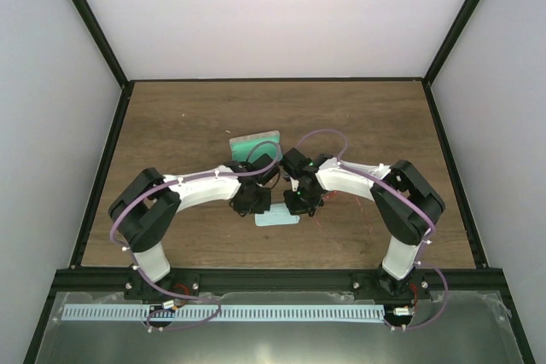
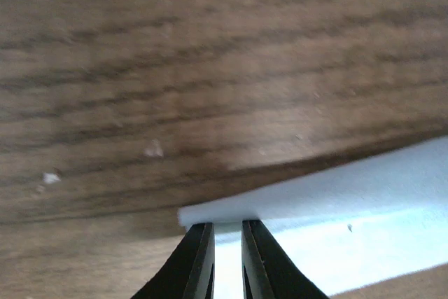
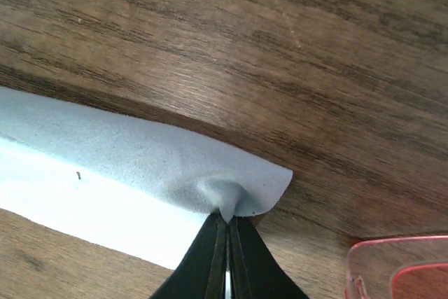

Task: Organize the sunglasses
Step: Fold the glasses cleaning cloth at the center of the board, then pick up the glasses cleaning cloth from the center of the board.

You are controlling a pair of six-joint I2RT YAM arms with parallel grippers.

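The light-blue cloth (image 1: 277, 220) lies on the wooden table between both grippers. My right gripper (image 3: 227, 218) is shut on a puckered corner of the cloth (image 3: 140, 152) and holds that edge raised. My left gripper (image 2: 227, 225) stands at the opposite corner of the cloth (image 2: 336, 208). Its jaws are a narrow gap apart, with cloth showing between them and over the tips. The sunglasses (image 3: 399, 271) show as a red-rimmed lens just right of my right gripper. In the top view the right arm mostly hides them. Both grippers (image 1: 253, 206) (image 1: 300, 204) are low over the cloth.
The grey case with green lining (image 1: 254, 147) lies open just behind the grippers. The table (image 1: 171, 125) is walled by a black frame and white panels on the left, right and back.
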